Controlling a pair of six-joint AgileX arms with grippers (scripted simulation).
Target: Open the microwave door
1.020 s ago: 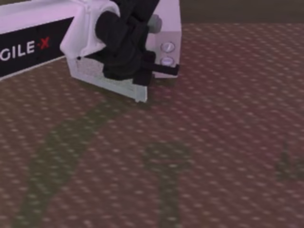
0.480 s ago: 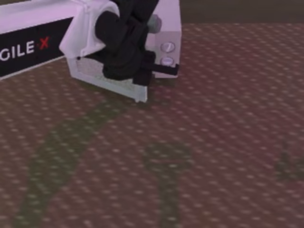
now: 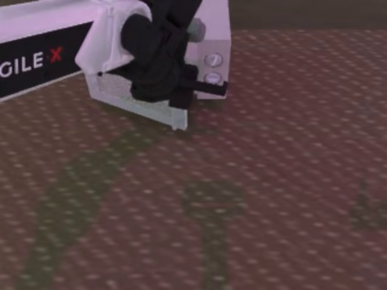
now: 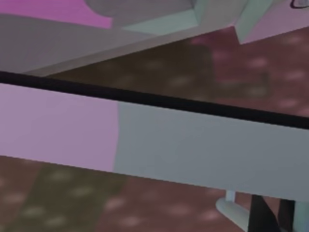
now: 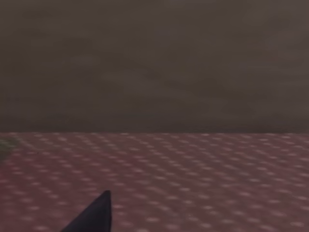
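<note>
Pale grey microwave (image 3: 214, 36) at table's far left-centre | door (image 3: 142, 107) swung part-way out, hinged at left | left gripper (image 3: 199, 90) at door's free edge, likely to lever it; finger state unclear | right arm parked off-view, fingers unclear

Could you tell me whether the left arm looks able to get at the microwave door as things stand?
Probably yes: in the top view the left gripper is already at the microwave door, which stands swung partly out from the microwave, and nothing lies between them.
</note>
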